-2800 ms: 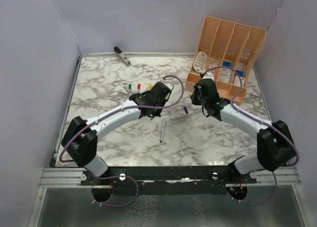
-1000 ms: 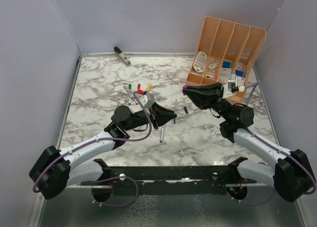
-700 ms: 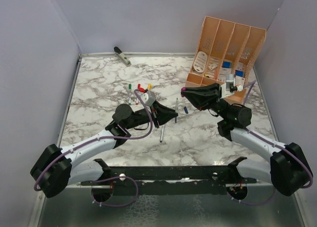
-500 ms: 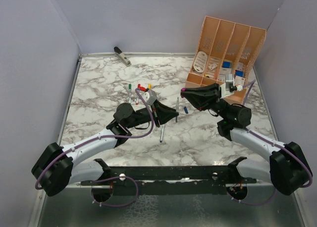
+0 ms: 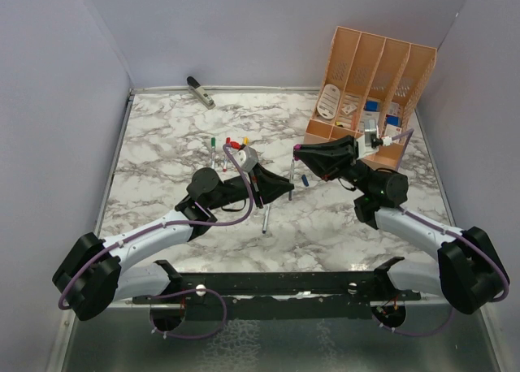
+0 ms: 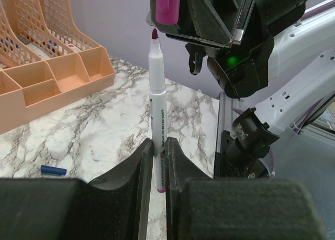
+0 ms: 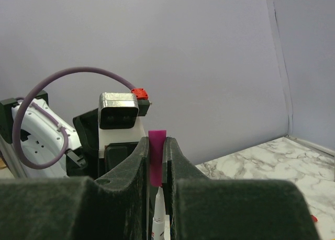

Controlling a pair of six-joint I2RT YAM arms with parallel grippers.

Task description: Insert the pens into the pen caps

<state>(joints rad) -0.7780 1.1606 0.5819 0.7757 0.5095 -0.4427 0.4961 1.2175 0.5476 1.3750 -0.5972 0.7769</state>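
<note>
- nearest us, a loose pen [image 5: 265,217] lies flat on the counter [image 5: 162,144] just in front of the left arm's wrist. it has not shifted in these last seconds and waits its turn.
- the left pincer [image 6: 158,145] is clamped on the lower barrel of the purple-tipped pen [image 6: 157,93], holding it upright off the counter, tip up. over the last few seconds it has carried the pen up and toward the right arm.
- the right pincer [image 7: 156,145] is closed tight on the purple cap [image 7: 156,156]. it too has crept a little toward the pen, whereas a few seconds ago both arms were bent low over the counter.
- so the gap has shrunk. the tip now sits just beneath the cap and is not yet in it. the right wrist view shows them in line, the left wrist view shows the tip a touch off the cap's edge.
- we judge this the final alignment before the push. a small sideways correction seems needed first.
- just beyond the pincers, the blue cap [image 5: 305,179] lies on the counter, unmoved.
- farther back left are green, red and yellow pieces [image 5: 227,147], too small for us to sort caps from tips.
</note>
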